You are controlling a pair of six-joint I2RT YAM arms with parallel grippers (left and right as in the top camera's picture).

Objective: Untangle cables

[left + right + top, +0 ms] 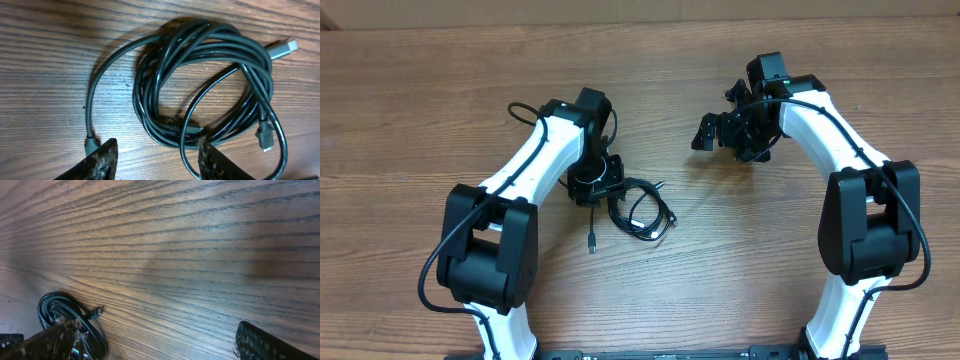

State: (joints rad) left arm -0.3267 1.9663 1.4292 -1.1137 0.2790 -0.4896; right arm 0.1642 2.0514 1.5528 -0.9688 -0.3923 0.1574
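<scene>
Coiled black cables (52, 301) near the middle of wooden table (190, 255)

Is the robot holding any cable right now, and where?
Nothing is held. The left gripper is open at the cables; the right gripper is open too.

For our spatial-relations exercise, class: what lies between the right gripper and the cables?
Only bare wooden table, seen in the overhead view, between the right gripper and the cables.

One cable bundle (220, 40), two tools (157, 165) (160, 342), one table (50, 60)
</scene>
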